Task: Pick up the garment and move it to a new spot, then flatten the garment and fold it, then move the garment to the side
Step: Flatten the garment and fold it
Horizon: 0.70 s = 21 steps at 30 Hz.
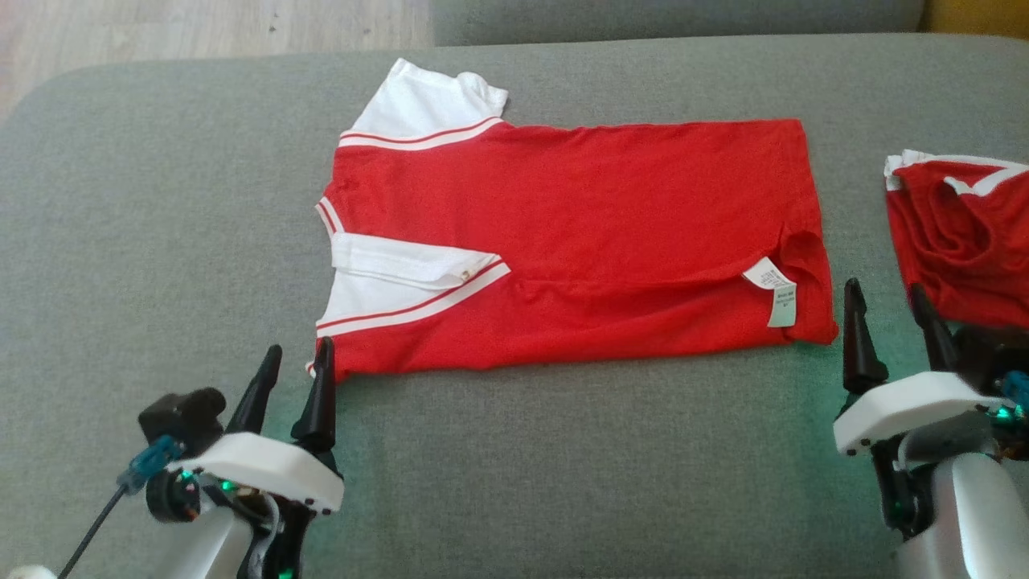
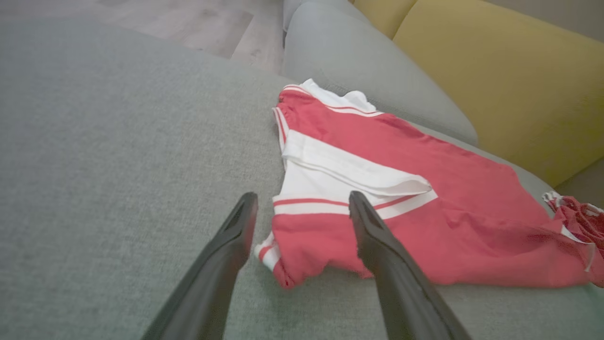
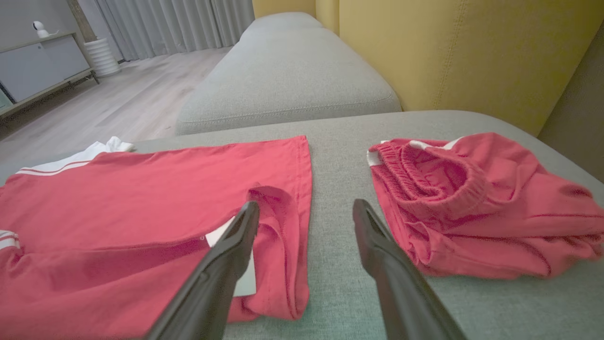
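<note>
Now the garment (image 1: 579, 241), a red shirt with white sleeves and red-and-white trim, lies spread flat across the middle of the grey sofa cushion (image 1: 120, 241). Its collar and sleeves point toward the cushion's left edge and its hem toward the right edge. A white care label (image 1: 773, 291) shows at the hem corner nearest the robot. The left gripper (image 1: 300, 346) stands at the shirt's near left corner with its fingers spread wide and nothing between them. In the left wrist view the two dark fingers (image 2: 236, 231) frame the white-banded sleeve end, and whether either tip touches the cloth cannot be told. The right gripper (image 1: 883, 286) is also spread wide and empty, just beside the shirt's near right corner. It stands over the strip of bare cushion between the shirt and a bunched pair of red shorts (image 1: 961, 241) by the cushion's right edge. In the right wrist view one of its fingers (image 3: 236, 236) crosses in front of the label, the other stands toward the shorts.
</note>
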### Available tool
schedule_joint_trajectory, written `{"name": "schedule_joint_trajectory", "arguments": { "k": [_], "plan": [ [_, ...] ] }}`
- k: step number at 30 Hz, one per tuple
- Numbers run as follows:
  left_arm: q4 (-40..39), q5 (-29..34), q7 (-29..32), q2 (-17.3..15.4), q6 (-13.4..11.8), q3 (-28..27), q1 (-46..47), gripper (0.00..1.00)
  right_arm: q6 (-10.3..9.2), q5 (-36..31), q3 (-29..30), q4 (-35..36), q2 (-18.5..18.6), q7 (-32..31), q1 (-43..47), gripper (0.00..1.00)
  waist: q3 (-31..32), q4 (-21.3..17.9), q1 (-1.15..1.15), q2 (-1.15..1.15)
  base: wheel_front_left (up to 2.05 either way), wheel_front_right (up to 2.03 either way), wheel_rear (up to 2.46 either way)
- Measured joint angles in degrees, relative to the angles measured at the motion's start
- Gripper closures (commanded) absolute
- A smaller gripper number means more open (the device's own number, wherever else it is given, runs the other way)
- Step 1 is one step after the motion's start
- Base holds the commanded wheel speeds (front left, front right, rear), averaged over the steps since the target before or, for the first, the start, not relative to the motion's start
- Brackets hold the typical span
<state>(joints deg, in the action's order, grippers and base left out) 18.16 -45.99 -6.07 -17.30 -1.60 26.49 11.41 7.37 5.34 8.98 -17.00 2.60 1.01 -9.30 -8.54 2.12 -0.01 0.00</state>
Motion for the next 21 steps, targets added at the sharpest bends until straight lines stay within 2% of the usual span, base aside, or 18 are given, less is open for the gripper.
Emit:
{"name": "schedule_joint_trajectory", "arguments": {
  "k": [10,14,15,16,17,20,21],
  "plan": [
    [8.0,-3.2,4.1,1.9,-0.2,0.1,1.8,0.00,0.00,1.3,-2.9,0.6,0.0,-1.1,0.6,0.00,-1.5,-2.0,0.01,0.00,0.00,0.00,0.00],
    [9.9,-5.0,4.1,2.6,0.7,-0.4,2.7,0.00,0.00,1.8,-3.1,-1.8,0.0,-1.6,0.5,0.00,-1.8,-2.6,0.01,0.00,0.00,0.00,0.00],
    [10.3,-4.9,4.1,2.8,1.0,-0.4,2.9,0.16,0.00,1.9,-3.1,-2.7,0.0,-1.7,0.4,0.00,-1.9,-2.7,0.01,0.00,0.00,0.00,0.00],
    [10.8,-4.9,4.1,3.1,1.2,-0.4,3.1,0.38,0.00,1.9,-3.2,-3.7,0.0,-1.9,0.3,0.00,-2.0,-2.7,0.01,0.00,0.00,0.00,0.00],
    [11.2,-4.9,4.1,3.3,1.5,-0.4,3.4,0.55,0.00,2.1,-3.2,-4.9,0.0,-1.9,0.2,0.00,-2.0,-2.8,0.01,0.00,0.00,0.00,0.00],
    [12.1,-4.9,4.0,3.7,1.9,-0.3,4.0,0.83,0.00,2.2,-3.5,-9.0,0.0,-1.9,-1.7,0.00,-2.3,-2.8,0.01,0.00,0.00,0.00,0.00],
    [12.4,-4.9,4.0,3.8,2.2,-0.3,4.1,0.96,0.00,2.2,-3.8,-10.3,0.0,-1.8,-2.7,0.00,-2.3,-2.8,0.01,0.00,0.00,0.00,0.00]
  ]
}}
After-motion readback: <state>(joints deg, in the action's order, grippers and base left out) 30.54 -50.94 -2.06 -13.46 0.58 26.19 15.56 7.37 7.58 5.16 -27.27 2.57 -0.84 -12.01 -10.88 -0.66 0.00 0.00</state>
